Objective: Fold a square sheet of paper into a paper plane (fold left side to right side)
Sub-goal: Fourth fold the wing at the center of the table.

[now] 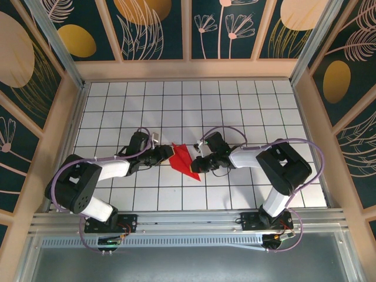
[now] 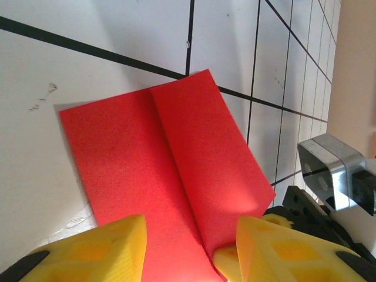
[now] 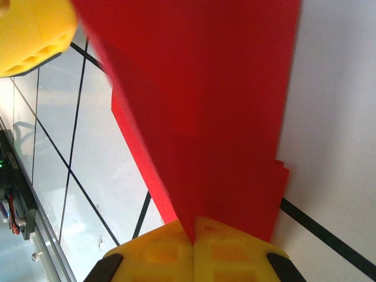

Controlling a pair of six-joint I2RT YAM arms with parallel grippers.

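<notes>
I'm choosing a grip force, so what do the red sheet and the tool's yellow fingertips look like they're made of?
Red sheet: thin paper, matte and finely grained; it holds a sharp crease. Yellow fingertips: probably moulded plastic or rubber, matte, with recessed pockets.

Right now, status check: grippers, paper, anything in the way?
Right gripper shut on folded red paper. Left gripper open, astride it. Paper creased down the middle. No obstruction seen.

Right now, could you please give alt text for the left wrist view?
Folded red paper, creased down its middle, lies on a white gridded table. The left hand's yellow fingers sit apart at the bottom, straddling the crease.
</notes>
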